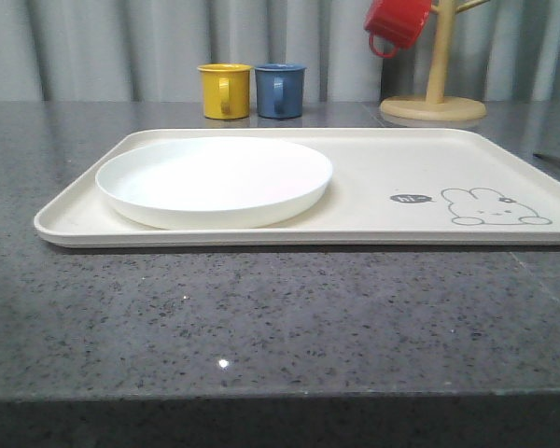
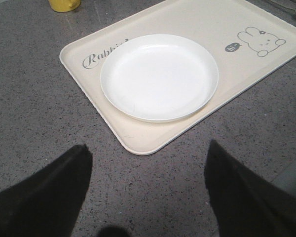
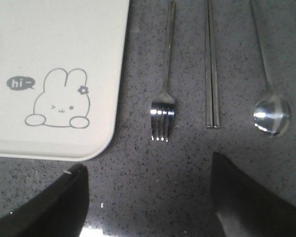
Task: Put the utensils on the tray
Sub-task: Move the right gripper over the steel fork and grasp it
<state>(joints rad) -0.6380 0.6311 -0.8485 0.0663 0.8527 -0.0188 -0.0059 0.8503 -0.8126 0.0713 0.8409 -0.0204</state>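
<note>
The cream tray (image 1: pixel 383 159) with a rabbit drawing lies across the dark speckled table, and a round white plate (image 1: pixel 215 179) rests on its left half. In the right wrist view the tray (image 3: pixel 64 59) has three silver utensils beside it on the bare table: a fork (image 3: pixel 164 109), a pair of chopsticks (image 3: pixel 211 69) and a spoon (image 3: pixel 271 114), laid parallel. My right gripper (image 3: pixel 148 165) hangs open above the table just short of the fork's tines. My left gripper (image 2: pixel 148 150) is open above the table, off the tray's (image 2: pixel 143 140) near left corner, holding nothing.
A yellow mug (image 1: pixel 225 90) and a blue mug (image 1: pixel 280 90) stand behind the tray. A wooden mug tree (image 1: pixel 435 93) with a red mug (image 1: pixel 398 24) hanging on it stands at the back right.
</note>
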